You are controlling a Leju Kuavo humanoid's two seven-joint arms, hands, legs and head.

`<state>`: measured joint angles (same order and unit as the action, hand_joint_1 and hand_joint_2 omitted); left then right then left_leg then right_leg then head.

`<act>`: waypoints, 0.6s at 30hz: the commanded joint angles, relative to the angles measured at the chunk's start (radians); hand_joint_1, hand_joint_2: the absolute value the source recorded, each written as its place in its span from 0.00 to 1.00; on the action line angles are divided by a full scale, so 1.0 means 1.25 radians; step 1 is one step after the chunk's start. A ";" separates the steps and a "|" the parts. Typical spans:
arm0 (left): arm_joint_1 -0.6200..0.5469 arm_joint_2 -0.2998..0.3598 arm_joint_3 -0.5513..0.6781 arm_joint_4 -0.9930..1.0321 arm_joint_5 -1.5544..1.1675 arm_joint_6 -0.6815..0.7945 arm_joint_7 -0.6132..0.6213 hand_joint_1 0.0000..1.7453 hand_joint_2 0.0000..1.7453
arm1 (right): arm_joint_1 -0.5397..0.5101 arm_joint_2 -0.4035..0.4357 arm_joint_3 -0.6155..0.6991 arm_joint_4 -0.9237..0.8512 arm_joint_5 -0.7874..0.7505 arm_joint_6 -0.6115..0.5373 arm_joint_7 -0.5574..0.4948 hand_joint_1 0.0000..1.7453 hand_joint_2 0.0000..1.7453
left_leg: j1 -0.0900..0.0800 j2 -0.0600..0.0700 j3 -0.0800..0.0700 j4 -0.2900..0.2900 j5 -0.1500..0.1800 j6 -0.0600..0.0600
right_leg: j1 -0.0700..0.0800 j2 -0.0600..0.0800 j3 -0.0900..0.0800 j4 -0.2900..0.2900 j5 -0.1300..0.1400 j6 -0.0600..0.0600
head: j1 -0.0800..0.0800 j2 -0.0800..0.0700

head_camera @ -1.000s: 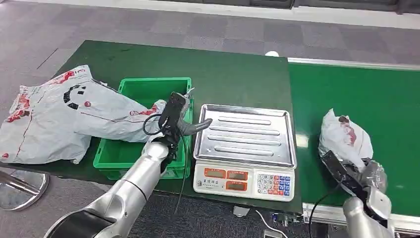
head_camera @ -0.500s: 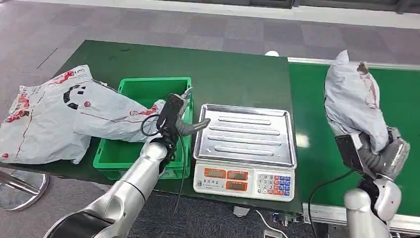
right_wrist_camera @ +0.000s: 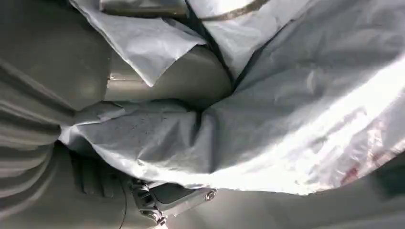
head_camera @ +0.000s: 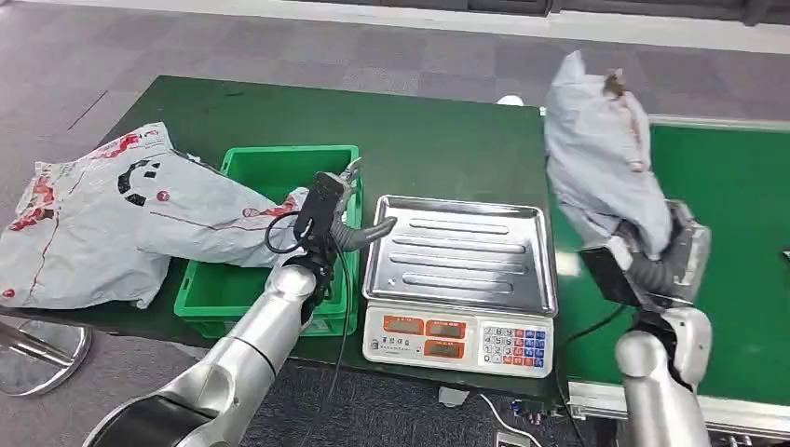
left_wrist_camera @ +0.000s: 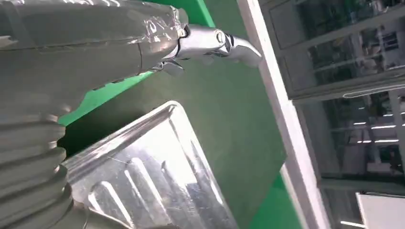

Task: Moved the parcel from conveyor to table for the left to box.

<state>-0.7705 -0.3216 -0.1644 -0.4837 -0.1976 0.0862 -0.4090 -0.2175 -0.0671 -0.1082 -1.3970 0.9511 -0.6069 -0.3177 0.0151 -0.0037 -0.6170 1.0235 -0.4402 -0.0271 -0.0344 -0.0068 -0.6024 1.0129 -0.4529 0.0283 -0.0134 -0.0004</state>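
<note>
Right robot hand [head_camera: 657, 265] clenched around the grey parcel [head_camera: 601, 154], parcel upright above it, beside the scale [head_camera: 461, 279].

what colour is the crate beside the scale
Bright green crate, clearest in the head view.

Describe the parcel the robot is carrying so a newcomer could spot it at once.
Start at the steel-topped weighing scale at the middle of the green table. Just to its right, raised above the seam with the conveyor, the right hand grips a crumpled grey parcel with red marks. Unlike the bigger grey bag lying flat far left, it is held upright in the air.
</note>
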 commanded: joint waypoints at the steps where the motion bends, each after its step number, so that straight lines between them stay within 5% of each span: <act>1: -0.055 0.009 0.003 0.050 -0.007 0.011 0.008 0.00 1.00 | -0.126 0.041 0.304 0.149 0.101 0.138 0.046 1.00 1.00 | 0.000 0.005 0.001 0.000 -0.001 0.000 | 0.000 0.004 -0.001 0.000 0.001 -0.002 | 0.000 0.000; 7: -0.066 0.009 -0.011 0.067 -0.009 0.013 -0.003 0.00 1.00 | -0.130 0.038 0.449 0.253 0.106 0.179 0.038 1.00 1.00 | 0.001 0.005 0.002 -0.001 0.000 0.000 | 0.001 0.005 0.001 -0.001 0.001 -0.002 | 0.000 0.000; 12: -0.063 0.011 -0.014 0.065 -0.010 0.017 -0.005 0.00 1.00 | -0.119 0.028 0.452 0.234 0.097 0.191 0.036 1.00 1.00 | 0.001 0.001 0.002 -0.001 0.000 0.000 | 0.001 0.001 0.002 -0.001 0.000 -0.002 | 0.000 0.000; 18: -0.060 0.008 -0.020 0.069 -0.011 0.045 -0.007 0.00 1.00 | -0.151 0.037 0.478 0.292 0.060 0.321 0.044 1.00 1.00 | 0.001 0.002 0.003 -0.001 0.000 0.000 | 0.001 0.002 0.002 -0.002 0.001 -0.002 | 0.000 0.000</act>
<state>-0.8009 -0.3292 -0.1644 -0.4616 -0.2060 0.1087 -0.4158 -0.3186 -0.0210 0.3871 -1.1929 1.0648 -0.3248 -0.2697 0.0156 -0.0045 -0.6178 1.0235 -0.4396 -0.0279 -0.0341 -0.0079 -0.6027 1.0130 -0.4530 0.0282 -0.0134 -0.0004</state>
